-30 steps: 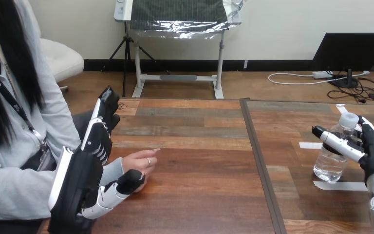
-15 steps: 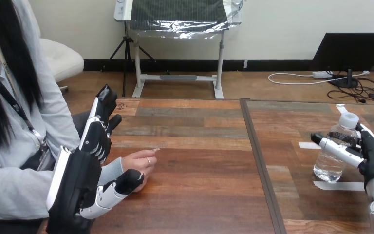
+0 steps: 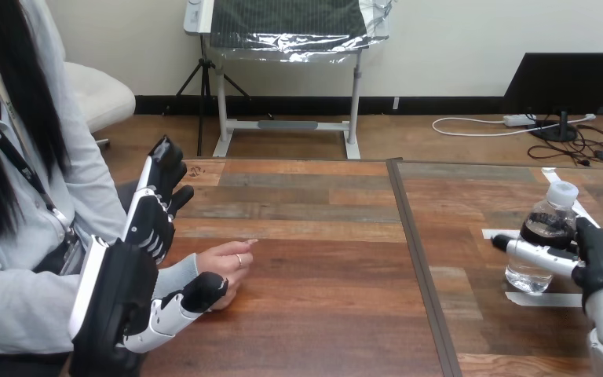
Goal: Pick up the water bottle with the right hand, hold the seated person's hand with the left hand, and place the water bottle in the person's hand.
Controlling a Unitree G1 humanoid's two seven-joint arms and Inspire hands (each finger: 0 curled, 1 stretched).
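A clear water bottle (image 3: 535, 271) with a white cap stands on the table at the right. My right hand (image 3: 601, 263) is against it: the thumb (image 3: 528, 252) lies across the bottle's front and the fingers are spread at its right side, not curled round. At the left, the person's hand (image 3: 224, 261) rests on the table, fingers pointing right. My left hand (image 3: 129, 290) stands open beside it, fingers (image 3: 157, 200) straight and pointing away over the person's sleeve. Its thumb (image 3: 202, 292) is held above the table, in front of the near edge of the person's hand; the fingers are not curled round it.
A dark seam (image 3: 416, 251) runs front to back down the wooden table between the two hands. White tape strips (image 3: 546, 299) lie on the table around the bottle. The person's torso and arm take up the left edge.
My right hand has sunk lower on the bottle, its thumb dropping across the front while fingers stayed spread at its right side. My left hand has drifted slightly left. The bottle and the person's hand have stayed put.
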